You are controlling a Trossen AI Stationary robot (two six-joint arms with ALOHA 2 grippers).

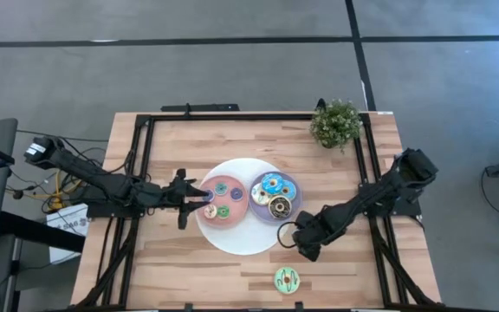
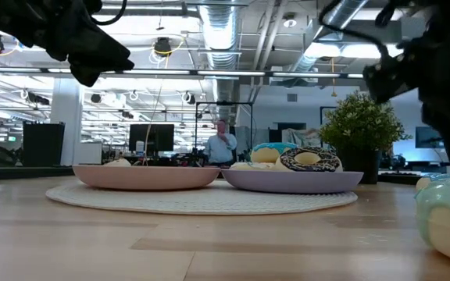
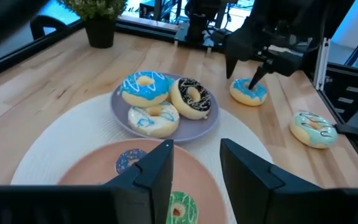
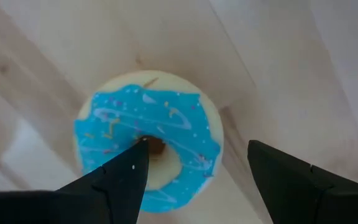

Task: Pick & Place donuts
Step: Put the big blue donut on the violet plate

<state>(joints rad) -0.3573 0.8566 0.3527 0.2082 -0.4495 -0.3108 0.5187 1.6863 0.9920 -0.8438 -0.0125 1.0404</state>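
We see our right gripper (image 4: 194, 165) spread wide, one finger in a blue-iced donut's (image 4: 148, 140) hole; our left gripper (image 3: 197, 165) hovers open over the pink plate (image 3: 92, 180).

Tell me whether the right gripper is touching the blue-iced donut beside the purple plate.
Cannot tell. In the right wrist view the right gripper stands open astride the blue-iced donut, one finger over its hole, but neither contact nor gap shows plainly.

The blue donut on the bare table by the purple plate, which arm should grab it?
Right. The right claw hangs open directly over the blue donut, one finger at its hole. The left claw is over the pink plate, farther away.
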